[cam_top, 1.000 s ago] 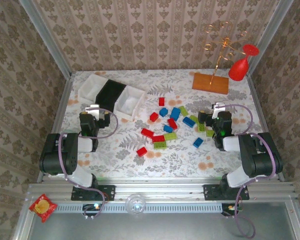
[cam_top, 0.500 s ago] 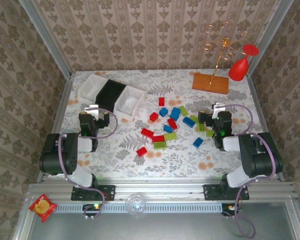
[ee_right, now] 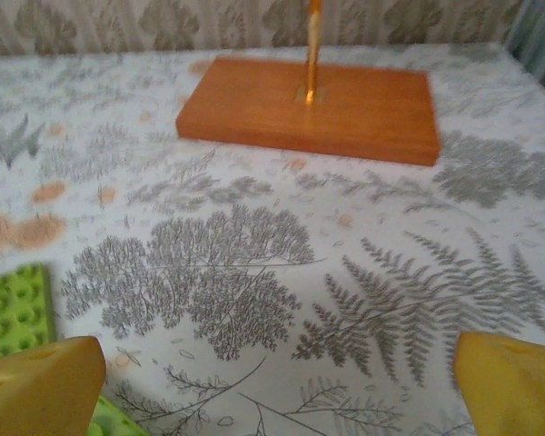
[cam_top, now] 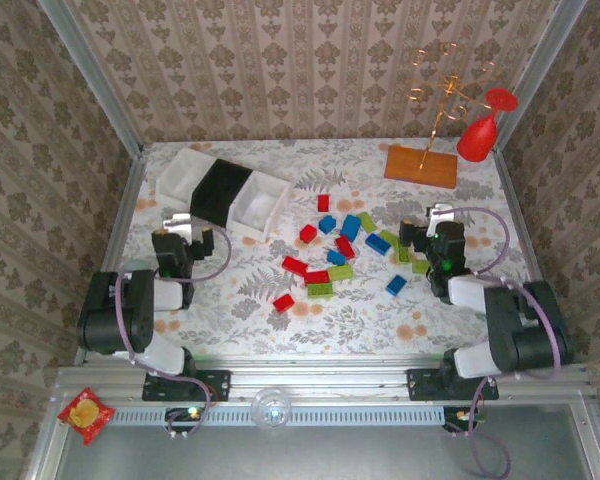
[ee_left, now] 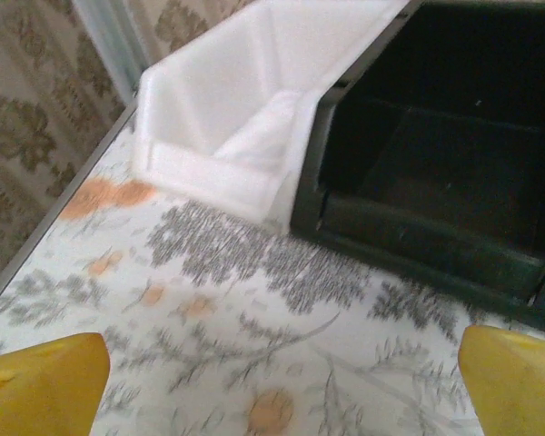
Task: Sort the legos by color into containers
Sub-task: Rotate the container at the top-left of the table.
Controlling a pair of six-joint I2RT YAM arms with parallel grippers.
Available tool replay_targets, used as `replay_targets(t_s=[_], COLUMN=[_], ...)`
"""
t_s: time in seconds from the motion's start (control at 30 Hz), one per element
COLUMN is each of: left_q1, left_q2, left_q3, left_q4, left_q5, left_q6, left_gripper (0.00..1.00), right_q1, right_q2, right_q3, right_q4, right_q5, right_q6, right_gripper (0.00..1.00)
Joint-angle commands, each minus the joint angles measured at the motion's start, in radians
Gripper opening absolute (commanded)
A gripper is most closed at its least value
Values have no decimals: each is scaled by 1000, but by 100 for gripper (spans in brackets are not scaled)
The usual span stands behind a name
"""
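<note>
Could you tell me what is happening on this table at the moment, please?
Small red, blue and lime green plastic bricks lie scattered on the floral table, awaiting sorting by colour. None seems to be in the three square bins, white, black, white. The left gripper hovers open near the bins, the right gripper open beside the bricks, both empty.

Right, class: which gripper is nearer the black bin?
Left. The left gripper faces the black bin close by; the right gripper is far off, beyond the legos.
</note>
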Motion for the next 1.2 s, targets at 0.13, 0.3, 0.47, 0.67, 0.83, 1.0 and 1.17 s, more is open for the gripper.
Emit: replay_targets(t_s=[0.13,0.3,0.47,0.67,0.83,1.0,1.17], left_q1=[24,-18,-158,-191,-199,-202,-206], left_q2=[-362,-357,-224,-33,114,237,356], left_q3=[111,208,415,628,773,889,1006], left_q4=[-414,-540,-810,-1032,-1181,-1246,-1294], left_q5=[63,335,271,255,241,248,189], left_q6=[-160,-188,-72,-42,-12,-8,-8], left_gripper=[100,100,99,94,86,82,71], right_q1=[-29,117,356,569,608,609,608], right_q2=[-464,-496,-340,-145,-101,-111,-128], right_q3=[49,97,221,266,222,200,183], right_q4=[-414,-530,-572,-470,-385,-385,-381], right_q5=[-15,-159,-198,-188,-190,-158,-144], right_q6=[407,432,299,204,207,209,219], right_gripper=[99,96,95,94,94,95,95])
